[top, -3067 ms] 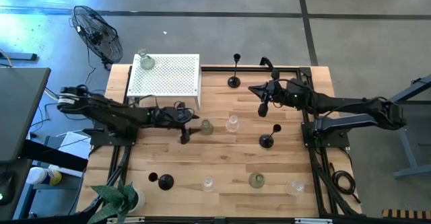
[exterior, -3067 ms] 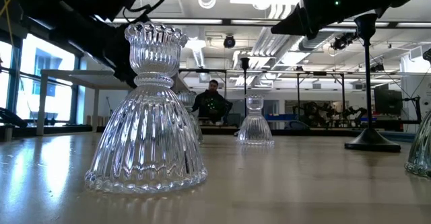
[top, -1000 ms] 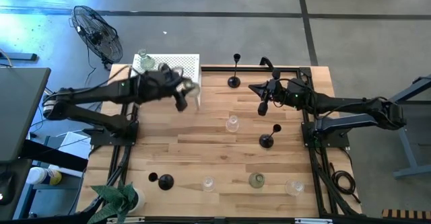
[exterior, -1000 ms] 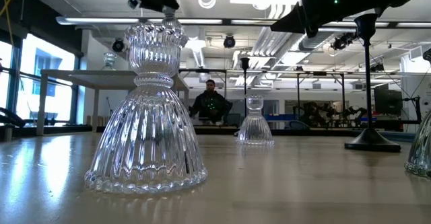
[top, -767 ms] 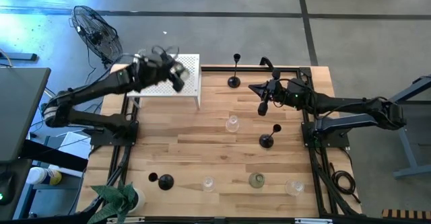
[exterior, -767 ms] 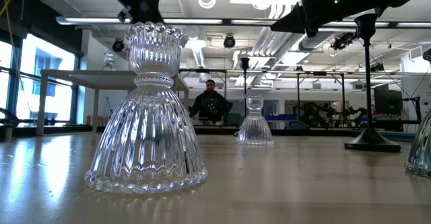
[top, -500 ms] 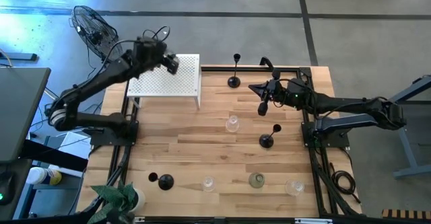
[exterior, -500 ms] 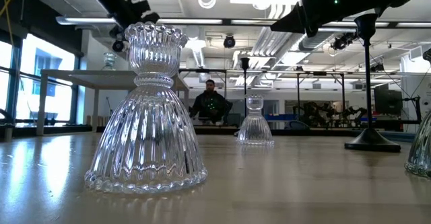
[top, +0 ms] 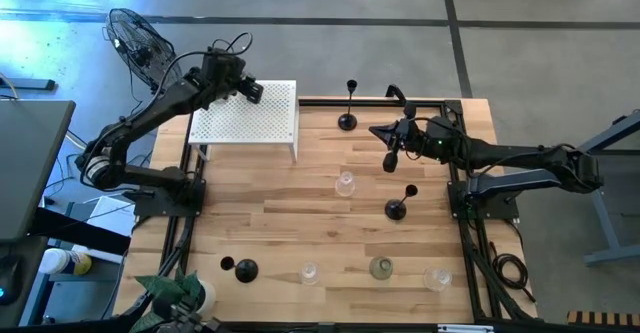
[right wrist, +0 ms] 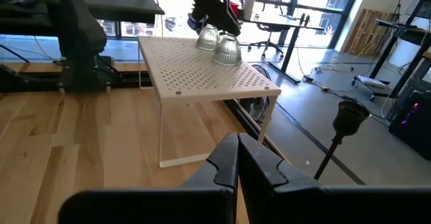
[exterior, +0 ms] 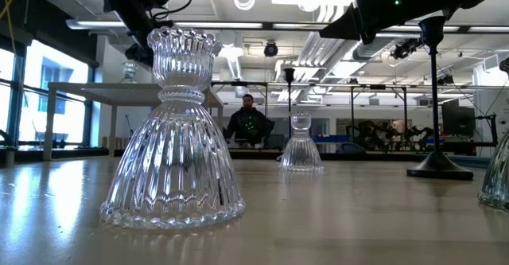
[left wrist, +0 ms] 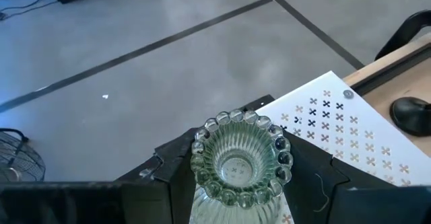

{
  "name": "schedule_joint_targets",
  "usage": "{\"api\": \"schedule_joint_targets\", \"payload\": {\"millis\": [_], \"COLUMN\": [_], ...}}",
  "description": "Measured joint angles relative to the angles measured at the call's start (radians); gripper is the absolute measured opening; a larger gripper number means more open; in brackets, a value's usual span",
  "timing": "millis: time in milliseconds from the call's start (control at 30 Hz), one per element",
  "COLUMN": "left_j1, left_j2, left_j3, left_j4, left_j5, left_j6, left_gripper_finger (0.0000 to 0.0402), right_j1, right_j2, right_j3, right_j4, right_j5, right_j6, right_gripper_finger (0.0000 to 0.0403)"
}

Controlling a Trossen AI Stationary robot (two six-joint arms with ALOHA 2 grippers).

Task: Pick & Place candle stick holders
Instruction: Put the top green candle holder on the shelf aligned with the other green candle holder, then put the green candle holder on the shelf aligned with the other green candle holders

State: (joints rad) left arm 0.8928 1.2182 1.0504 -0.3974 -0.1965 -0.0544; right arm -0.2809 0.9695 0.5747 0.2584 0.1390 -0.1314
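Observation:
My left gripper point(top: 250, 91) is over the far part of the white perforated stand point(top: 255, 128), shut on a green-tinted glass holder point(left wrist: 241, 158). In the right wrist view this holder point(right wrist: 228, 49) is right beside a second glass one point(right wrist: 207, 38) standing on the stand. My right gripper point(top: 391, 159) hovers shut and empty above the table's far right. Black holders stand on their round bases at the far edge point(top: 347, 121), right of centre point(top: 396, 210) and near left point(top: 246, 270). Clear holders stand at the centre point(top: 345, 184) and along the near edge point(top: 309, 272) point(top: 381, 267) point(top: 437, 278). My left gripper pinches the glass holder between its two fingers point(left wrist: 168, 173), just below the beaded rim point(left wrist: 202, 150), one finger on each side. The holder is upright, cup opening up. Its base is level with the stand's top; whether it rests there I cannot tell.
A black wire fan point(top: 145, 53) stands on the floor beyond the stand. A potted plant point(top: 175, 295) sits at the near left corner. Bare wood lies left of centre point(top: 240, 203). A person point(exterior: 250, 122) sits in the room behind.
My left gripper has carried the glass holder up from the table top beside the stand's near right corner toward the table's far edge, across the stand's top, and has stopped over its far part. The holder has stayed upright. My right gripper has kept still.

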Motion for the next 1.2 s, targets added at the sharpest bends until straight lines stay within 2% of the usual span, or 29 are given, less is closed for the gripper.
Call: {"api": "schedule_joint_targets", "payload": {"millis": [200,367,567,967,1200], "left_j1": [-0.003,-0.003,-0.003,-0.003,-0.003], "left_j2": [0.000,0.000,0.000,-0.010,-0.061], "left_j3": [0.000,0.000,0.000,0.006,0.092], "left_j4": [-0.007,-0.011,-0.014,-0.051,-0.093], "left_j5": [0.000,-0.042,-0.032,-0.031,-0.024], "left_j6": [0.000,0.016,0.025,0.059,0.118], "left_gripper_finger": [0.0171,0.0171,0.0174,0.0254,0.0270], "right_j1": [0.000,0.000,0.000,0.000,0.000], "right_j2": [0.000,0.000,0.000,0.000,0.000], "right_j3": [0.000,0.000,0.000,0.000,0.000], "right_j4": [0.000,0.000,0.000,0.000,-0.001], "right_j5": [0.000,0.000,0.000,0.000,0.000], "right_j6": [0.001,0.000,0.001,0.001,0.001], "right_gripper_finger": [0.0002,0.0001,0.0001,0.0001,0.0001]}}
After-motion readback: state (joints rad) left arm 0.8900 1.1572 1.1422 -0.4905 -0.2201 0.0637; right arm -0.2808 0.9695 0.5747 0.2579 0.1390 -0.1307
